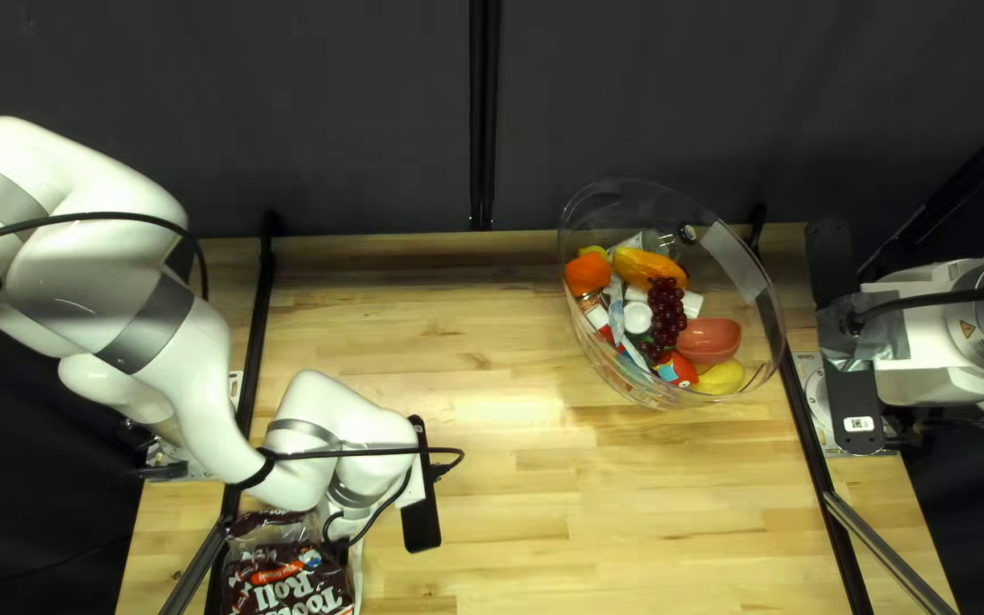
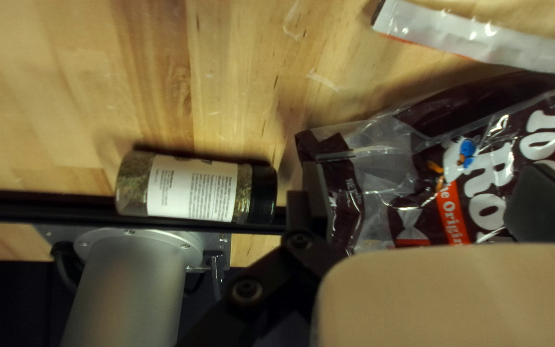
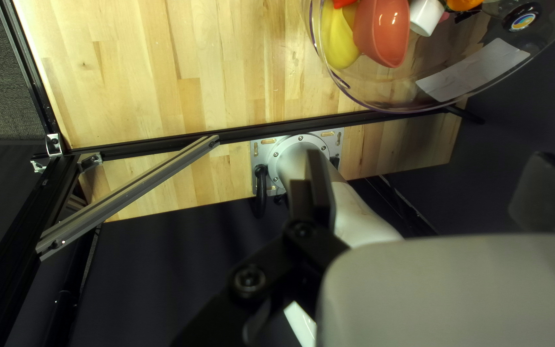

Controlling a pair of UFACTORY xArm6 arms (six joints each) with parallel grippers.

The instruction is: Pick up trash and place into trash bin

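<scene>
Brown bag (image 1: 287, 583) at lower left of top left view, ahead of my nearer left gripper (image 2: 426, 172), between its spread fingers.

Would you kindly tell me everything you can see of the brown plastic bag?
The brown plastic bag looks glossy and crinkled, with clear parts, white lettering, a red band and a blue-headed bird. It lies on the table, beside a whitish strip, partly seen between the left gripper's open fingers; whether they touch it, I cannot tell. Nor can I tell what it holds, if anything.
</scene>
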